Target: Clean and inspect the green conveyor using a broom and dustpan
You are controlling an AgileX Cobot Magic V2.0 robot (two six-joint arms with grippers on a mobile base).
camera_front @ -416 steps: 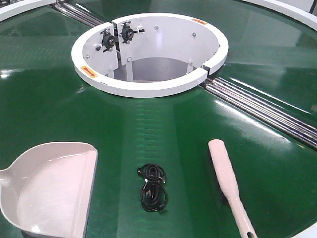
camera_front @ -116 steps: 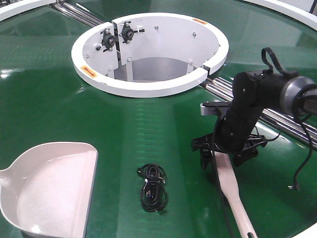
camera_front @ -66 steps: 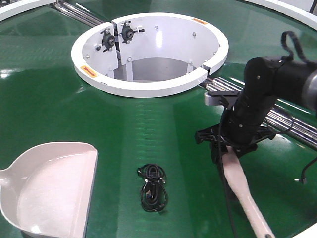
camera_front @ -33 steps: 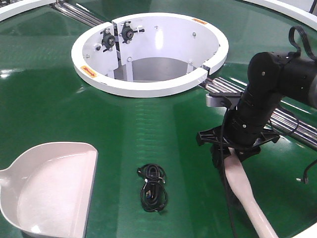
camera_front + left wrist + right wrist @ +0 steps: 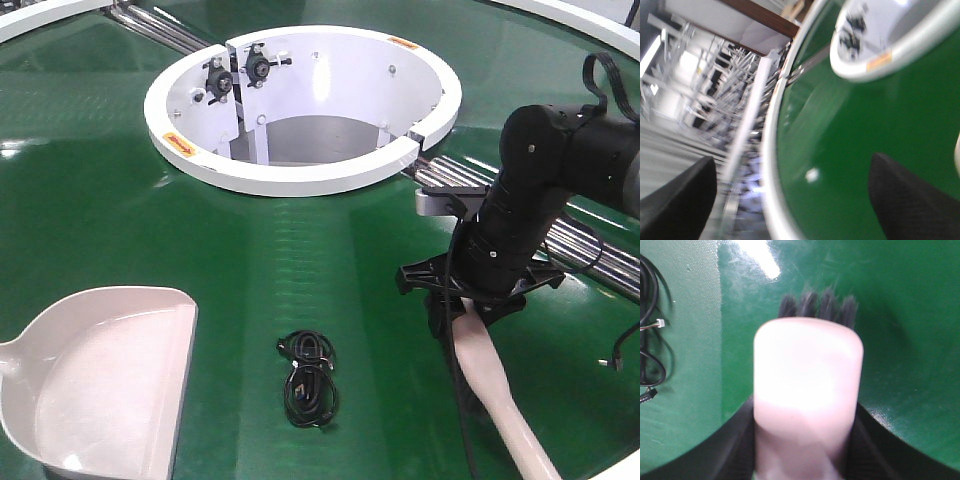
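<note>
One change matters: my right fingers (image 5: 737, 445) now clamp the broom (image 5: 492, 388) by its head, and its handle has shifted slightly outward on the conveyor (image 5: 100, 200). Sweeping can begin. My left fingers (image 5: 680, 205) stand wide; the dustpan (image 5: 100, 385) lies untouched.

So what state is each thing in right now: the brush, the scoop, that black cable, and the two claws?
broom: clamped at its head end, handle pointing towards the camera.
right gripper: shut on the broom.
left gripper: open, holding nothing.
dustpan: lying flat on the green conveyor, empty.
black cable: coiled, lying loose between dustpan and broom.
</note>
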